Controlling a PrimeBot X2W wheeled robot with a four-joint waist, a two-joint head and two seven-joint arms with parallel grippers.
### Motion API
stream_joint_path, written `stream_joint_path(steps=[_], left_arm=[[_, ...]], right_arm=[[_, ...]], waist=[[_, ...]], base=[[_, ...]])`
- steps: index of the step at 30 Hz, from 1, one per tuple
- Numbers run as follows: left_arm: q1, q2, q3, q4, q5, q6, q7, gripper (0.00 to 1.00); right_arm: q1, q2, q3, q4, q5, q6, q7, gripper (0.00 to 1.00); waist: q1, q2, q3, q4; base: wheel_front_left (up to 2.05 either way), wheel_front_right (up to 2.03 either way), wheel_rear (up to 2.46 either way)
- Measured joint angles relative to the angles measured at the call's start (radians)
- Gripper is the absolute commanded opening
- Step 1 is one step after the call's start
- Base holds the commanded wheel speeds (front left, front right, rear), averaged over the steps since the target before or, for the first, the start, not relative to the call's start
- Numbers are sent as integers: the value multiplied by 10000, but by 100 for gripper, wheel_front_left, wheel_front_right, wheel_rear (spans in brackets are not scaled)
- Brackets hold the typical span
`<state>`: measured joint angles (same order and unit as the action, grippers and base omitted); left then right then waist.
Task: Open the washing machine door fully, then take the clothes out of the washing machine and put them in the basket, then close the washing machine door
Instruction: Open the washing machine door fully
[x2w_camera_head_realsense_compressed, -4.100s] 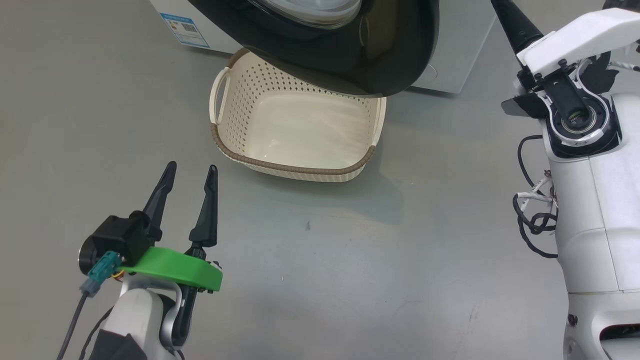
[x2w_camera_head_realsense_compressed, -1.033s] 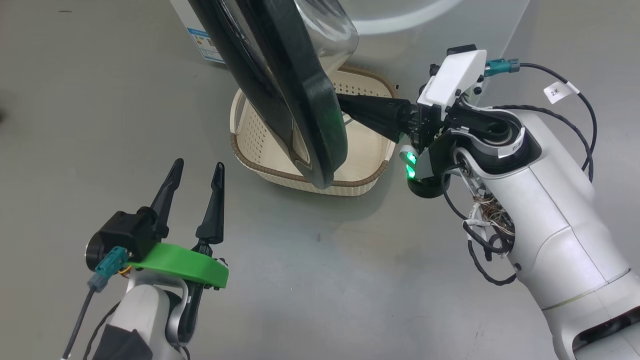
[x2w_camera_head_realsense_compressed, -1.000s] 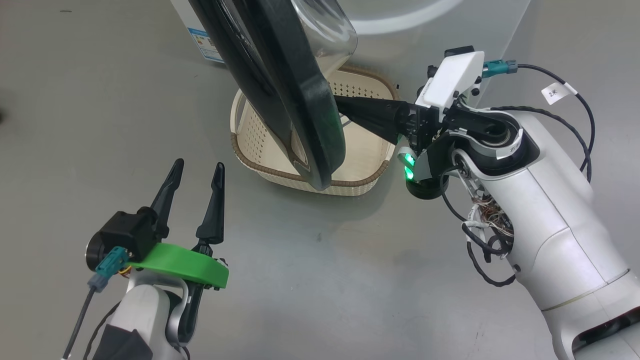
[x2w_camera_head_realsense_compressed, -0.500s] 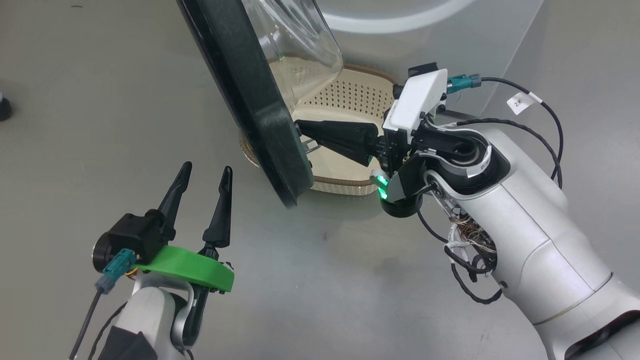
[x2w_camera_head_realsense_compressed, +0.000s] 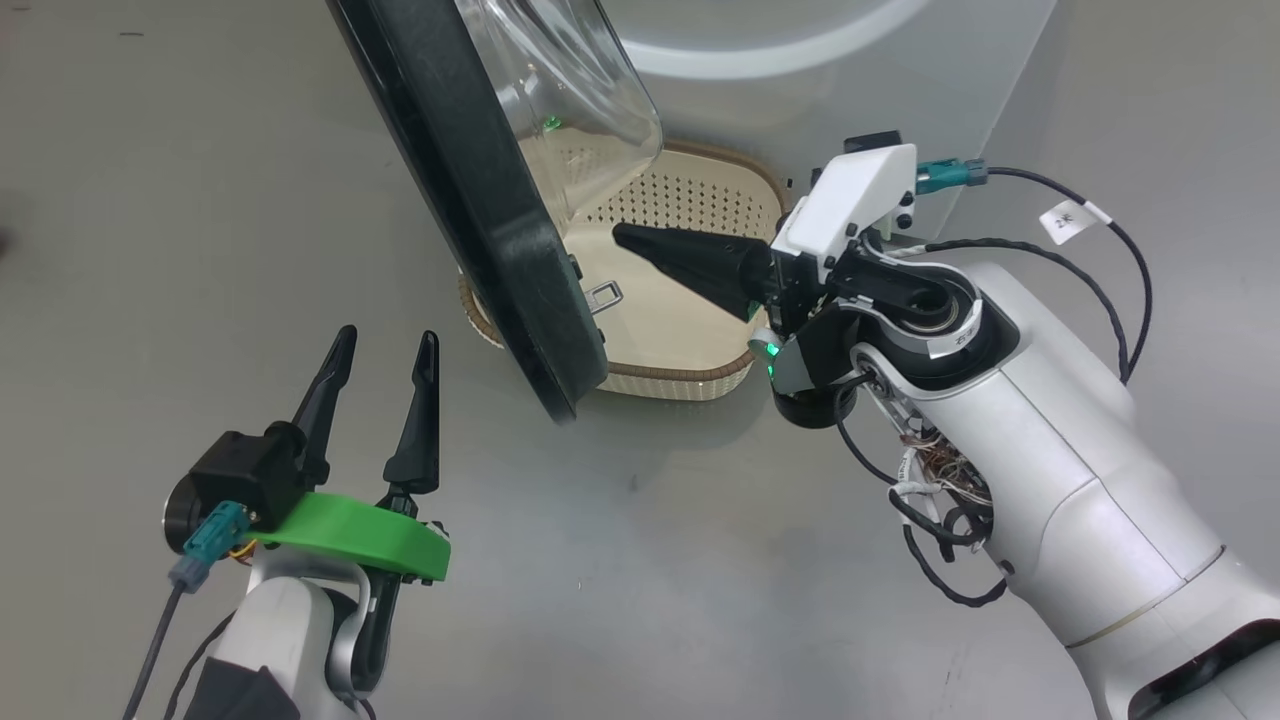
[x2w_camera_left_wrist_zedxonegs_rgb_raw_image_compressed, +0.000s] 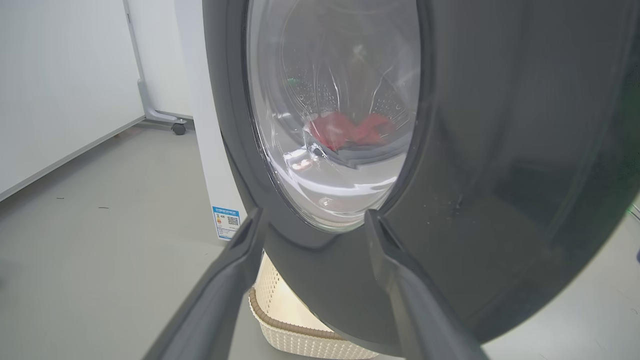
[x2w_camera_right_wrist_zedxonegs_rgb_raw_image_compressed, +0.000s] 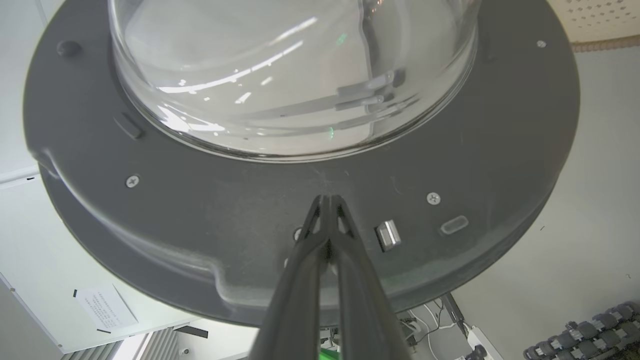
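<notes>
The washing machine door (x2w_camera_head_realsense_compressed: 470, 200) stands swung out, edge-on, its glass bowl (x2w_camera_head_realsense_compressed: 575, 100) facing the white washing machine (x2w_camera_head_realsense_compressed: 850, 90). My right gripper (x2w_camera_head_realsense_compressed: 620, 235) is shut on nothing and points at the door's inner face, a small gap short of it, above the basket (x2w_camera_head_realsense_compressed: 680, 385). From the right wrist, the shut gripper (x2w_camera_right_wrist_zedxonegs_rgb_raw_image_compressed: 327, 199) aims at the door's grey inner rim (x2w_camera_right_wrist_zedxonegs_rgb_raw_image_compressed: 200, 210) beside the latch (x2w_camera_right_wrist_zedxonegs_rgb_raw_image_compressed: 388, 235). My left gripper (x2w_camera_head_realsense_compressed: 386, 335) is open, outside the door. Between its fingers (x2w_camera_left_wrist_zedxonegs_rgb_raw_image_compressed: 315, 214) red clothes (x2w_camera_left_wrist_zedxonegs_rgb_raw_image_compressed: 350, 131) show through the glass.
The cream basket (x2w_camera_left_wrist_zedxonegs_rgb_raw_image_compressed: 300, 330) sits on the grey floor under the door, against the machine's front. A blue sticker (x2w_camera_left_wrist_zedxonegs_rgb_raw_image_compressed: 226, 222) marks the machine's lower corner. A wheeled stand foot (x2w_camera_left_wrist_zedxonegs_rgb_raw_image_compressed: 176, 128) is at the far wall. Open floor (x2w_camera_head_realsense_compressed: 650, 560) lies between my arms.
The door has swung further open to the left with my shut right gripper pressed on its inner side; now the tip stands slightly off the door. The head camera has shifted too.
</notes>
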<state>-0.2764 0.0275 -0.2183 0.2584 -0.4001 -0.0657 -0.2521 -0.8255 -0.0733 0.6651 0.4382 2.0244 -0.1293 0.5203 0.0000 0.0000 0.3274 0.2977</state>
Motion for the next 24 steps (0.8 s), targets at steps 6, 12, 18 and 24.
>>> stream_joint_path(steps=[6,12,18,24], left_arm=[[68,2,201,31,125,2,0,100],[215,4,558,42,240,81,0,100],[462,4,890,52,238,123,0,100],[637,6,1181,59,472,125,0,100]], right_arm=[[28,-545,-328,184,-1028,727,-1066,0],[59,-1662,508,194,-3557,1641,-2295,0],[191,-2366,1415,56,-5921,2117,-3685,0],[475,-2844,1933,-42,-7591,2102,-4986,0]], waist=[[0,0,-363,-235],[0,0,-801,-567],[0,0,-1242,-991],[0,0,-1572,-1364]], base=[[0,0,0],[0,0,0],[0,0,0],[0,0,0]])
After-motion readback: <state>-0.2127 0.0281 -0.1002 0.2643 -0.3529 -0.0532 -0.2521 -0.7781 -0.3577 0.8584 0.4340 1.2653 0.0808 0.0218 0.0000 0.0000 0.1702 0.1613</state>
